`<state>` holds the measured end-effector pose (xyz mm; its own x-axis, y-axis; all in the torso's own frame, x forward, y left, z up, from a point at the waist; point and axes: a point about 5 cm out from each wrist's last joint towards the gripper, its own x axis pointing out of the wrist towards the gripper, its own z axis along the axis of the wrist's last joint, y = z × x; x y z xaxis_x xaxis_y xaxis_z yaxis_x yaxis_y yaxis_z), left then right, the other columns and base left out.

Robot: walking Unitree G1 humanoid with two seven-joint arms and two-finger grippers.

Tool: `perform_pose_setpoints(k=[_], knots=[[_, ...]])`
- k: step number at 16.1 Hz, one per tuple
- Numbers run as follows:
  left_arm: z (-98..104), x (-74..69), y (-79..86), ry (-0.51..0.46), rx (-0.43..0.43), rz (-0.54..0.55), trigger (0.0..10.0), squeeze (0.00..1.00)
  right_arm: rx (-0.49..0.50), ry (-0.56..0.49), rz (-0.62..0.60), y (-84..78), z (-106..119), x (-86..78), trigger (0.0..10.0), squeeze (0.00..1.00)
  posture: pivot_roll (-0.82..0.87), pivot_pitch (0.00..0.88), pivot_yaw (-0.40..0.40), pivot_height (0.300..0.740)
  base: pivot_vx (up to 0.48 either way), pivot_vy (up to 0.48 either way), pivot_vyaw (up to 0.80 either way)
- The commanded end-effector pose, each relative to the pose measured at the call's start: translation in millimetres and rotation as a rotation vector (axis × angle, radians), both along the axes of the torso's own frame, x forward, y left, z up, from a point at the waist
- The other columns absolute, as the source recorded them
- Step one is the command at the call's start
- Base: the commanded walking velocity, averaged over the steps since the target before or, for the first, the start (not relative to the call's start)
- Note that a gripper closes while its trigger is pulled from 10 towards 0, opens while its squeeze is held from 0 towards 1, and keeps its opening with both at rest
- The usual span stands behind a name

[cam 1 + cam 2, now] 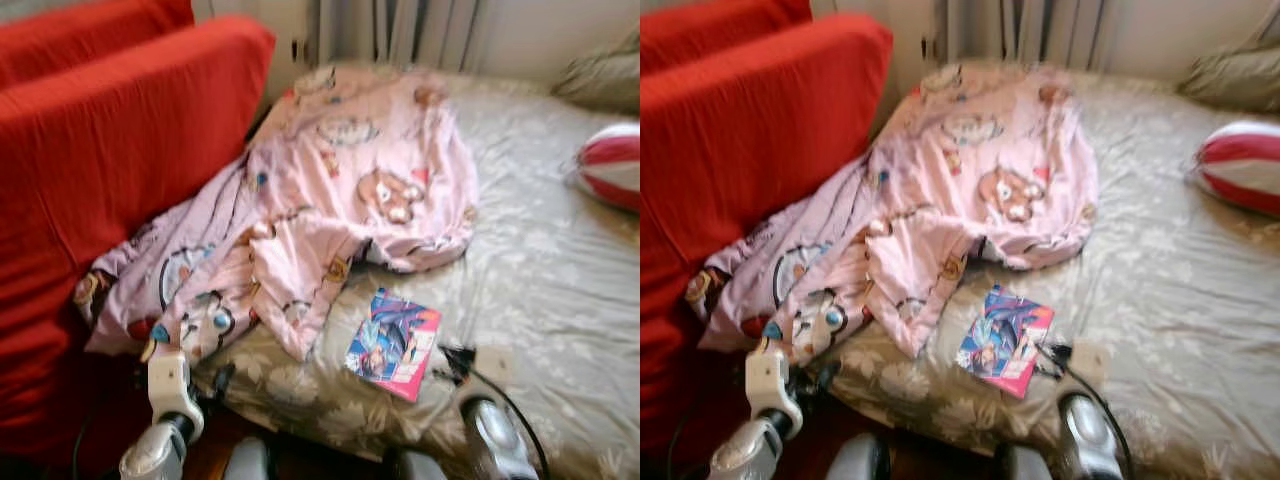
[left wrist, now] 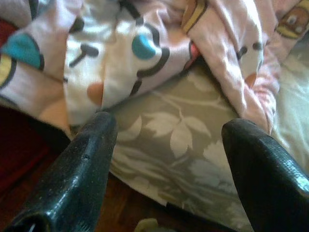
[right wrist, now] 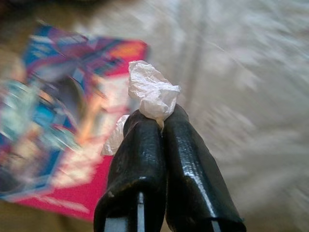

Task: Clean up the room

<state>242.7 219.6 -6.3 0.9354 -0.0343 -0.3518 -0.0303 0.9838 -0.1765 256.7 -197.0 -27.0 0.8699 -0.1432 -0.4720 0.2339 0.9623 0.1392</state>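
My right gripper (image 3: 161, 118) is shut on a crumpled white scrap of tissue or plastic (image 3: 152, 92), held just above the bed beside a colourful comic book (image 1: 393, 343) that lies flat on the grey floral sheet (image 1: 540, 280). My left gripper (image 2: 169, 128) is open with nothing between its fingers. It hovers at the bed's near left corner, close to the hem of a rumpled pink cartoon-print blanket (image 1: 330, 190). That blanket spreads from the bed's far side down to the left corner and leans on the red sofa (image 1: 110, 150).
The red sofa stands tight against the bed's left side. A red-and-white striped cushion (image 1: 612, 165) lies at the right edge, a grey pillow (image 1: 600, 75) behind it. A grey curtain hangs along the back wall. Dark wooden floor (image 2: 135, 208) shows below the bed's edge.
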Motion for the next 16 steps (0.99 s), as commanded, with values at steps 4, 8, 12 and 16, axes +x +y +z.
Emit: perform_pose_setpoints(k=[4,8,12,16], knots=[[-18,-7.3,0.0,0.092,0.031,-0.016,10.0,0.00,-0.024,0.094,-0.045,-10.1,-16,-20.9,10.0,0.00,0.05,0.000,-0.006,0.663,0.000,0.000,0.00],[-36,-17.6,-2.3,0.225,0.118,-0.095,10.0,0.00,-0.038,0.304,-0.010,-8.9,-43,-58.7,10.0,0.00,0.04,0.000,0.005,0.708,0.000,0.000,0.00],[-45,-24.0,-6.6,0.301,0.124,-0.095,10.0,0.00,-0.040,0.374,-0.012,-12.8,-52,-74.5,10.0,0.00,0.04,0.000,0.004,0.740,0.000,0.000,0.00],[-58,-36.5,-11.5,0.405,0.097,-0.052,10.0,0.00,-0.066,0.429,0.002,-16.4,-56,-83.6,10.0,0.00,0.03,0.000,-0.014,0.740,0.000,0.000,0.00]])
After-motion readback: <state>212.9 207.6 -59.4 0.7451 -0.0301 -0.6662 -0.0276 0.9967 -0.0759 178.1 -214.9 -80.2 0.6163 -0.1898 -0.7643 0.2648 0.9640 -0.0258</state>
